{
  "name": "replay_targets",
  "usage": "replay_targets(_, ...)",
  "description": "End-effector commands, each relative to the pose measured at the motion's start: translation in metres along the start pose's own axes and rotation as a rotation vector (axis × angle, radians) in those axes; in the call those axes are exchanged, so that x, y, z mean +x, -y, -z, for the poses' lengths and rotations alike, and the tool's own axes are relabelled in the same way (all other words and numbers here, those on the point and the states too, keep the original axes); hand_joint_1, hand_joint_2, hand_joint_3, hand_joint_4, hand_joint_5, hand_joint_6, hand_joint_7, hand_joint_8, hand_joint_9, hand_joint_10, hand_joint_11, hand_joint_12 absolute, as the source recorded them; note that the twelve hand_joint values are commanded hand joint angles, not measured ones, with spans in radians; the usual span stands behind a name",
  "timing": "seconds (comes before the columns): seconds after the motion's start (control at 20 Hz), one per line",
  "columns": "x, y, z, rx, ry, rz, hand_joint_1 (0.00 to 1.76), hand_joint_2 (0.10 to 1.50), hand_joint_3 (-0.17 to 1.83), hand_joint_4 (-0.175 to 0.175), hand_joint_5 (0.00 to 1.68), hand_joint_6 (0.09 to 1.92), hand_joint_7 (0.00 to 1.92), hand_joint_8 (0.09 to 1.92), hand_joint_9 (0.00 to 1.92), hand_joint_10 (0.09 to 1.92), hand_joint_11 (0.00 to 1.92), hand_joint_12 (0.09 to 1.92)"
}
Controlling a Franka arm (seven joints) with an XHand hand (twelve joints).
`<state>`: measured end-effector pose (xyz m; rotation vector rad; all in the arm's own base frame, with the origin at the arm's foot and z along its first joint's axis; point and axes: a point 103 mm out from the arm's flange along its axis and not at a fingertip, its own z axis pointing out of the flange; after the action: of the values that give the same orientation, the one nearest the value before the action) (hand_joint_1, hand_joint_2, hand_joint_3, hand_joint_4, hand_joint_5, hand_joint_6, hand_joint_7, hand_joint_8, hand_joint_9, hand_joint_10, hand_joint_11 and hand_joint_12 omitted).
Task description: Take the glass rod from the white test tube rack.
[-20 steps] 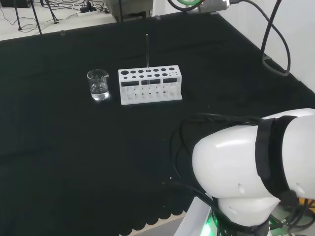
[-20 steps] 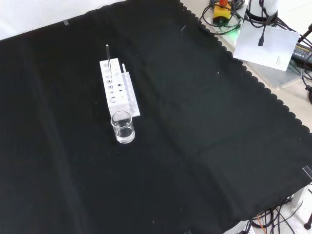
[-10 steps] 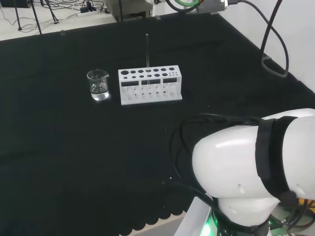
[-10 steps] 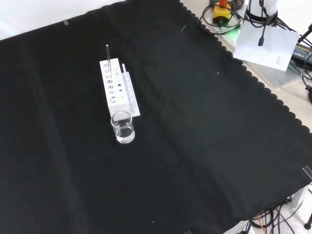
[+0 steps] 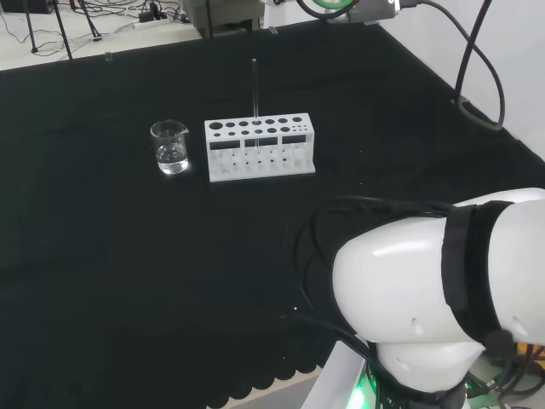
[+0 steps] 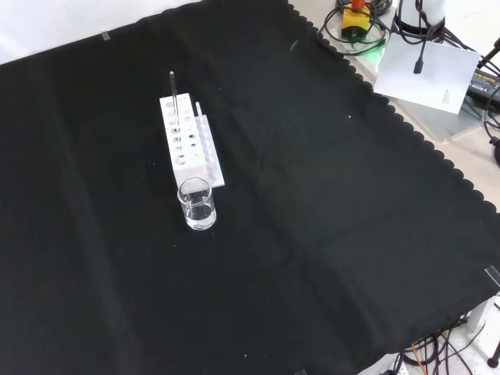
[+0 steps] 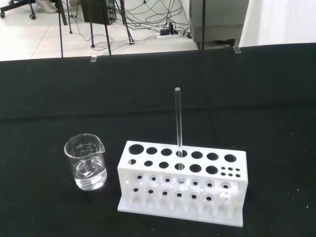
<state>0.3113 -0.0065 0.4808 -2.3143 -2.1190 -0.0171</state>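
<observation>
On the black cloth (image 6: 328,203), matte and faintly creased, scalloped along its near edge in the head view. White arm link (image 5: 443,290) bulks at that view's right: smooth glossy shell, rounded, with a black band and cables across it. State of the hand: cannot tell.

White test tube rack (image 7: 181,182): opaque plastic block, flat top drilled with two rows of round holes, a cluster of small holes at one end, open sides, thin base plate. Light-looking; likely to slide or tip if pulled sideways.

Beaker (image 7: 87,162): clear glass, short cylinder with a pour lip and printed graduations, a little clear liquid in the bottom. Stands just beside the rack's end, apart from it; to the rack's left in the head view, nearer the camera in the front view.

Glass rod (image 7: 178,121): thin, straight, clear, rounded tip. Stands upright in a hole of the rack's rear row, most of its length above the top plate. Untouched.

Risks, as judged:
- Rod is slim and slick; a pinch set off-centre could let it slip or swing.
- Lifting at a slant would bind the rod in its hole and drag the rack up or over.
- Rack shoved toward the beaker could knock it and spill the liquid.
- Sideways load might snap the rod.
</observation>
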Motion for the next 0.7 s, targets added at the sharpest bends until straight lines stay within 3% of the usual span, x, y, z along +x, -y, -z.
replay_targets(0.05,-0.015,-0.031,-0.010,0.004,-0.005,0.024,0.65,0.88,0.38,-0.134,0.01,0.09,0.00,0.50,0.00,0.67,0.00,1.01)
replay_targets(0.2,-0.013,-0.052,-0.010,-0.015,0.015,0.038,0.64,0.88,0.37,-0.134,0.01,0.09,0.00,0.52,0.00,0.70,0.00,1.06)
replay_targets(0.3,-0.002,-0.069,-0.001,0.001,0.058,0.040,0.64,0.88,0.37,-0.134,0.01,0.09,0.00,0.55,0.00,0.73,0.00,1.09)
replay_targets(0.55,-0.001,-0.104,0.016,0.048,0.145,0.032,0.64,0.88,0.37,-0.133,0.02,0.09,0.00,0.59,0.00,0.81,0.00,1.17)
replay_targets(0.7,0.003,-0.122,0.011,0.064,0.170,0.041,0.64,0.88,0.37,-0.133,0.02,0.09,0.00,0.61,0.00,0.82,0.00,1.19)
